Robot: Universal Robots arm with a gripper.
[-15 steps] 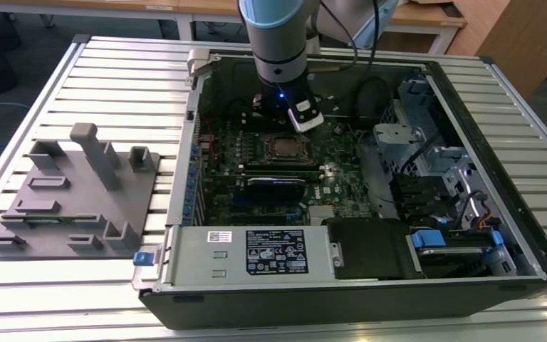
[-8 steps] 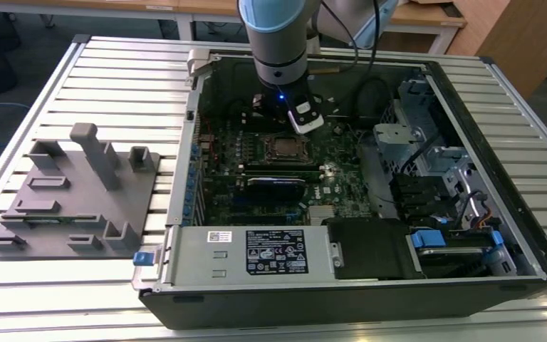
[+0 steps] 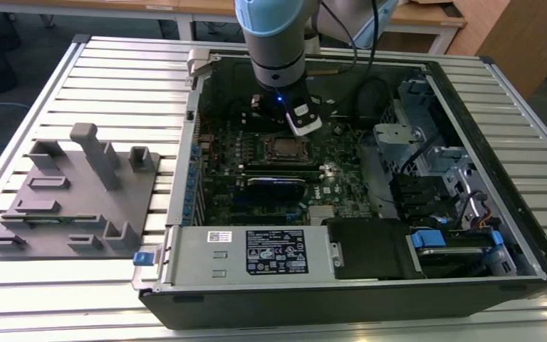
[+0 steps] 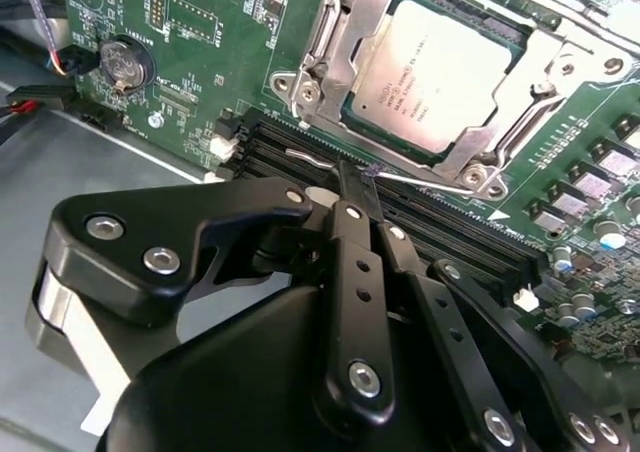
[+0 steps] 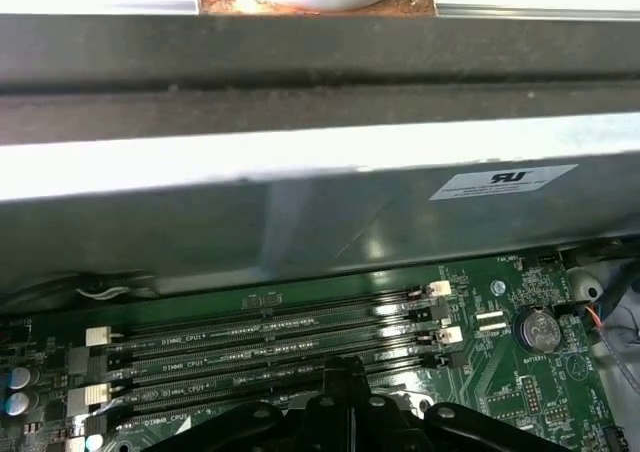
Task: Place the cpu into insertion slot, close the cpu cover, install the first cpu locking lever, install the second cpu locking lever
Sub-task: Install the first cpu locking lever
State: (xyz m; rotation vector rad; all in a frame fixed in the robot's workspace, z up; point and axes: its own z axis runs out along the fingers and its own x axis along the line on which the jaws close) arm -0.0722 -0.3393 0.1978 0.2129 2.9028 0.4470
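- The claw (image 4: pixel 348 178), clenched empty, meets the locking lever (image 4: pixel 430 182) at the cpu's (image 3: pixel 283 148) 1 o'clock in the exterior view.
- Risk: it slips off the thin wire onto the memory slots (image 4: pixel 450 234).

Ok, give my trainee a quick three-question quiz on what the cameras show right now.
1. Fill in: in the exterior view, the grey fixture sits on the case's ___ side.
2. The pincer tip is: A over the fixture, B outside the case, C at the memory slots?
3. True or false: the cpu lies under the closed cover.
Key: 1 the exterior view's left; 2 C; 3 true.
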